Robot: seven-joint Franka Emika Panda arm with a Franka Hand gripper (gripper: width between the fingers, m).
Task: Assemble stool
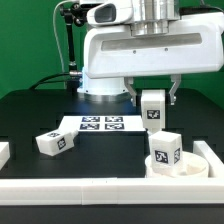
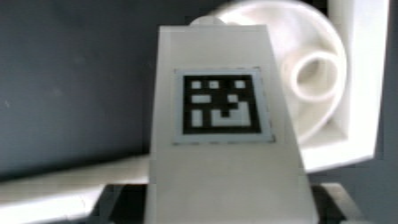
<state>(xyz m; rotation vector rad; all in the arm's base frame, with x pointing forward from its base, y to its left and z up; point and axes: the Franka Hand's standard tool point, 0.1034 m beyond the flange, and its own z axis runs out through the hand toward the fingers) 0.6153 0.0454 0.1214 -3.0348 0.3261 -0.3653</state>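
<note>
My gripper (image 1: 152,92) is shut on a white oblong stool leg (image 1: 152,109) with a marker tag and holds it upright above the table. In the wrist view the leg (image 2: 222,120) fills the middle, with dark fingers (image 2: 121,200) on either side of its base. The round rimmed seat (image 1: 185,166) lies at the exterior view's right near the front rail, with another leg (image 1: 165,147) standing in it. The seat also shows in the wrist view (image 2: 306,70) behind the held leg. A third leg (image 1: 54,142) lies on its side at the exterior view's left.
The marker board (image 1: 100,125) lies flat on the black table in front of the arm's base. A long white border rail (image 1: 100,194) runs along the front edge, with a short white piece (image 1: 4,153) at the exterior view's left edge.
</note>
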